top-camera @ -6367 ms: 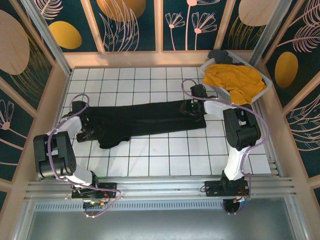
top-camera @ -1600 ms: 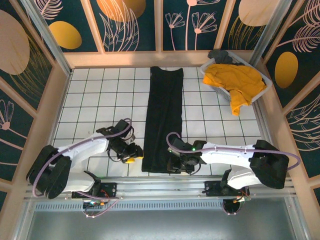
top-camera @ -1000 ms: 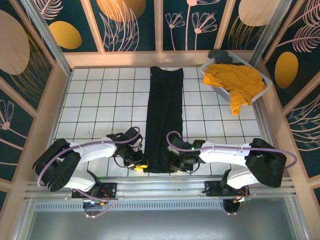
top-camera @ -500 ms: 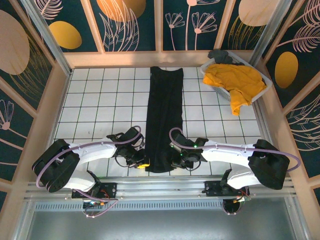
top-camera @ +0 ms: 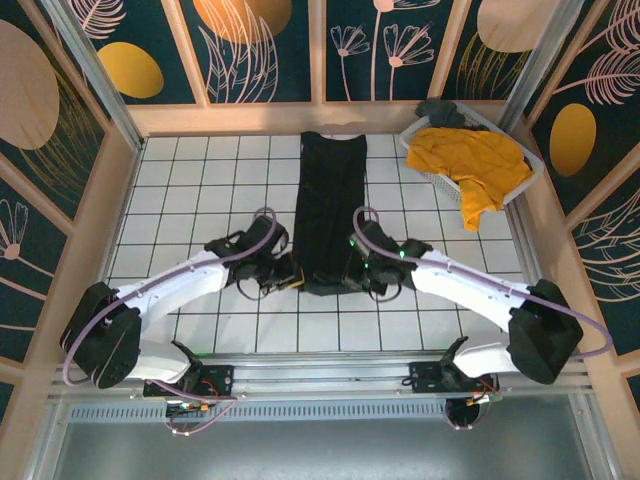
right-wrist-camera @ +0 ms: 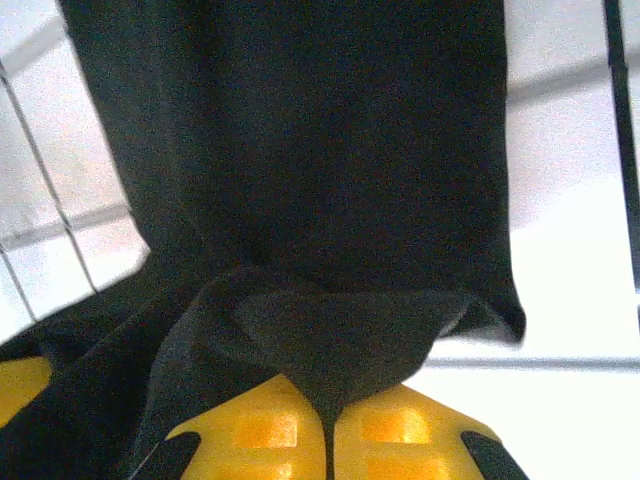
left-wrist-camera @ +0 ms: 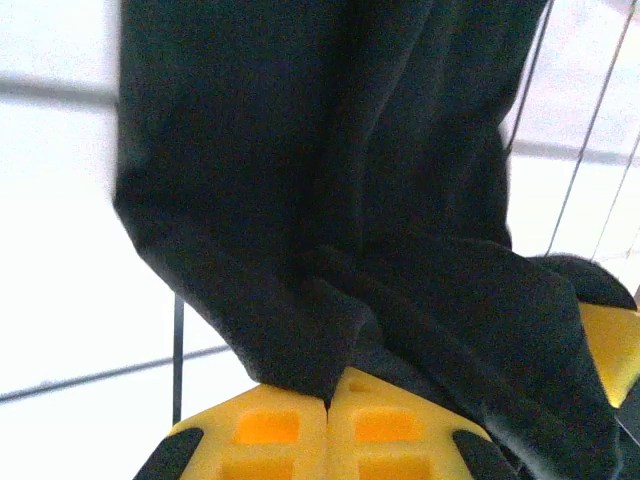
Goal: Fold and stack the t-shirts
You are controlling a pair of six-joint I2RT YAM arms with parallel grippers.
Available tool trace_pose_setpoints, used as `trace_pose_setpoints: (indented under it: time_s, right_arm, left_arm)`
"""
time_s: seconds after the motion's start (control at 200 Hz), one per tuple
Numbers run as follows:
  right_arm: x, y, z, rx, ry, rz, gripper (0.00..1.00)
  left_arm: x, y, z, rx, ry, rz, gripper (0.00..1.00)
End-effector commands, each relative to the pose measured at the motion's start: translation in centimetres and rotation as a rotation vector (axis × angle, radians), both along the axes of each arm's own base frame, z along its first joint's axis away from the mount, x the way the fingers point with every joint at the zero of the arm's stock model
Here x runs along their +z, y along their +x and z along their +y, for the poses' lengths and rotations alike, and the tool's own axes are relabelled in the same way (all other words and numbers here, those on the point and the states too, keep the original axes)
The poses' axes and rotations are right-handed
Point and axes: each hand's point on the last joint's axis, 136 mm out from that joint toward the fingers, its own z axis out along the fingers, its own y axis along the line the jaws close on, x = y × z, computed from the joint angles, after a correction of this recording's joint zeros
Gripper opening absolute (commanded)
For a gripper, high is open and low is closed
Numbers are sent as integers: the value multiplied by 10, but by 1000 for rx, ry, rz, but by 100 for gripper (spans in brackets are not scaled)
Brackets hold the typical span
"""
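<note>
The black shirt point(top-camera: 328, 200) lies mid-table as a long narrow strip, so the lengthwise folds look done. The left gripper point(left-wrist-camera: 327, 410) and right gripper point(right-wrist-camera: 328, 425) each clamp its near end (yellow pads pinching soft, matte, creased cloth), I think for the crosswise fold. The yellow shirt point(top-camera: 470, 160) lies crumpled over the basket point(top-camera: 430, 176), not yet folded; stacking remains.
</note>
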Motion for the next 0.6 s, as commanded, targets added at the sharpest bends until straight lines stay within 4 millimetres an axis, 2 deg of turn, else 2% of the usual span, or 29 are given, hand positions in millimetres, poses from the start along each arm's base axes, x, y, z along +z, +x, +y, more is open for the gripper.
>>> trace_pose_setpoints:
  time_s: [0.0, 0.105, 0.235, 0.25, 0.285, 0.32, 0.34, 0.44, 0.48, 0.545, 0.596]
  right_arm:
    - [13, 45, -9, -5, -73, -78, 0]
    - [21, 88, -10, -25, -96, -112, 0]
    - [17, 137, -14, -47, -114, -127, 0]
    - [17, 143, -13, -49, -111, -130, 0]
    - [17, 153, -9, -41, -105, -135, 0]
    - [14, 160, -4, -29, -108, -134, 0]
    - [12, 172, -12, -54, -113, -131, 0]
    - [-8, 193, -14, -54, -125, -88, 0]
    - [-13, 201, -14, -52, -125, -90, 11]
    - [-15, 212, -17, -59, -129, -111, 45]
    - [-13, 218, -23, -76, -153, -127, 63]
  left_arm:
    - [16, 53, 7, 66, 29, -98, 0]
    - [17, 92, 6, 85, 34, -129, 0]
    - [17, 139, 10, 134, 15, -155, 0]
    - [9, 144, 10, 138, 25, -142, 0]
    - [6, 157, 11, 144, 29, -148, 0]
    - [4, 169, 12, 152, 35, -153, 0]
    - [3, 175, 12, 156, 36, -151, 0]
    - [-8, 203, 9, 165, 21, -152, 0]
    - [-12, 213, 5, 158, 17, -159, 13]
    - [-12, 228, 0, 144, 7, -171, 33]
    - [-6, 235, -1, 140, 12, -191, 50]
